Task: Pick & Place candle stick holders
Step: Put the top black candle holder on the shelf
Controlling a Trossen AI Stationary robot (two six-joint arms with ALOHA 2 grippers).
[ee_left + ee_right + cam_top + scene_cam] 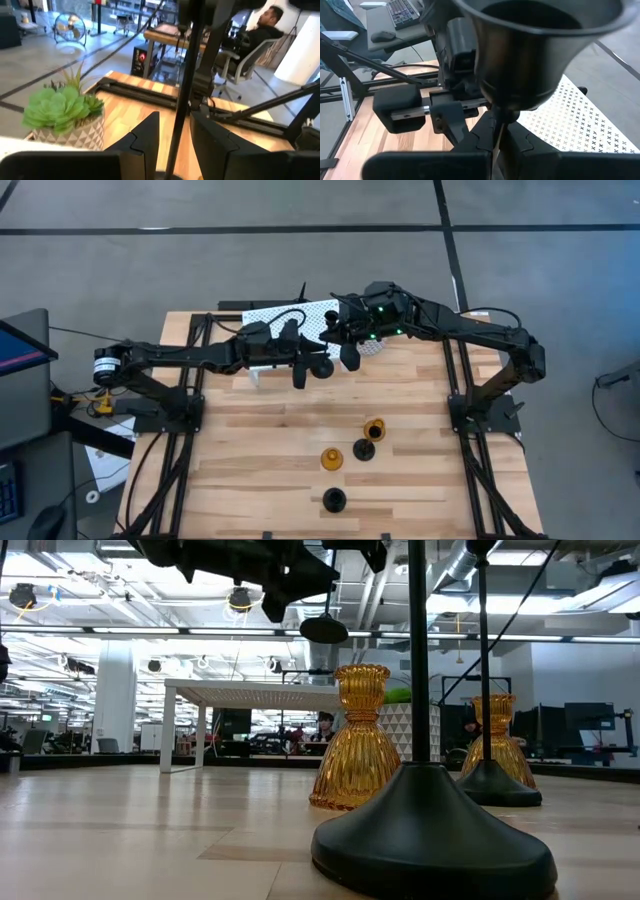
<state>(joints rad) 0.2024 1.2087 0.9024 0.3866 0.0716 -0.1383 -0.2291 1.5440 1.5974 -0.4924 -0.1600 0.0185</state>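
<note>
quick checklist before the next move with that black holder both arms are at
1. Right gripper shut on the lifted black holder, at its stem: ok.
2. Left gripper closed on the same stem: not ok; its fingers flank the stem with gaps on both sides.
3. Lifted holder's base off the table: ok.
4. Other holders upright on the near side, away from the arms, amber holders and standing black holders: ok.
5. Room between the arms and the potted plant: ok.
</note>
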